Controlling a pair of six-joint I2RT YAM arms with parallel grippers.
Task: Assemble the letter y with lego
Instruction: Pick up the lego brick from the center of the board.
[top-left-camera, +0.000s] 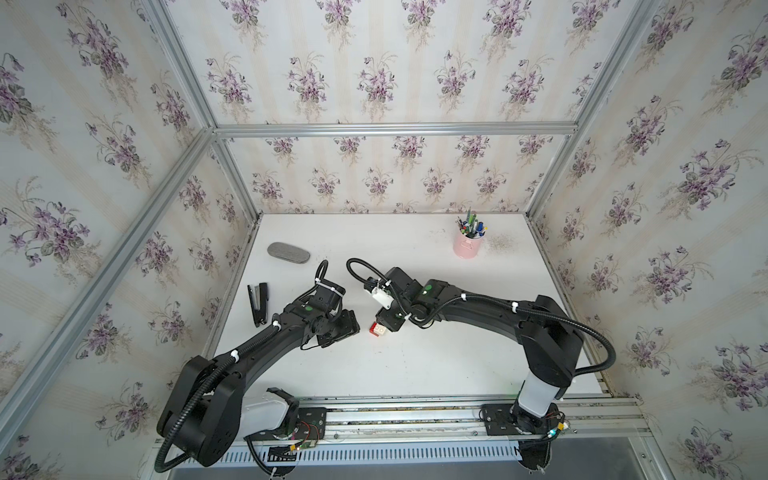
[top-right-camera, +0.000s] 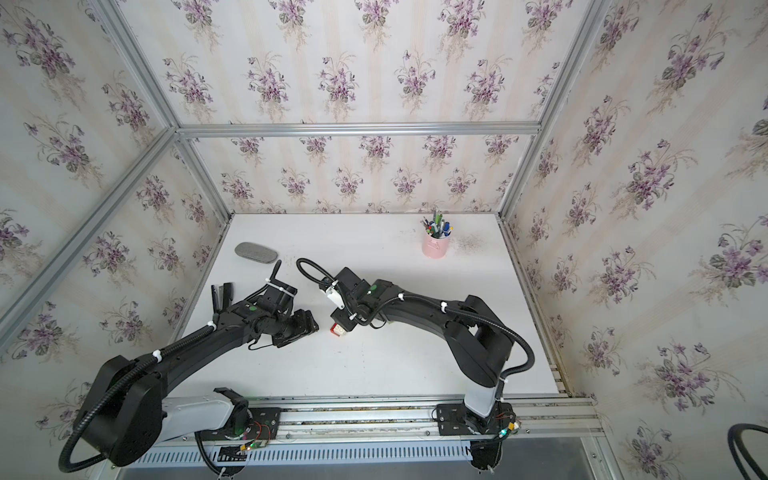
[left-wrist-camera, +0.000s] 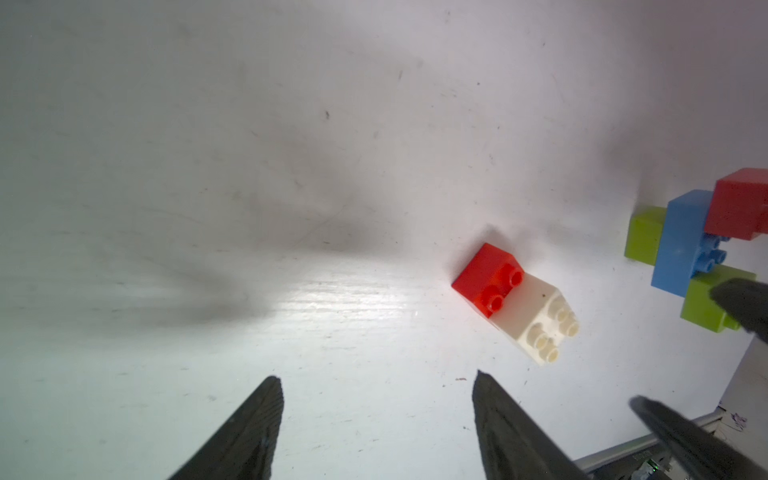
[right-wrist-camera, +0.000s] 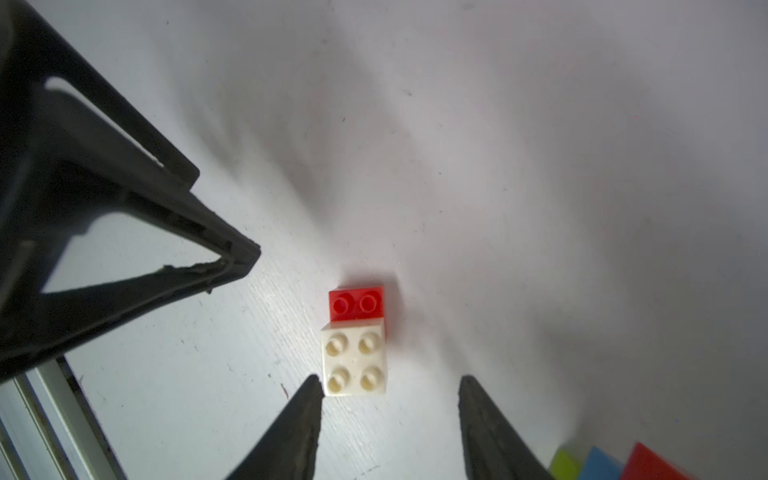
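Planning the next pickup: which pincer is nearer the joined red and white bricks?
Right. The right pincer hangs open just over the red and white bricks, one fingertip beside the white one. The left pincer, also open, stands off to their side with bare table between.

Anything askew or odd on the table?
The white brick covers only half of the red brick under it, leaving two red studs bare; that pair lies apart from the blue, green and red cluster. Possibly a deliberate offset. Also a speckled smudge on the table beside the pink pen cup.
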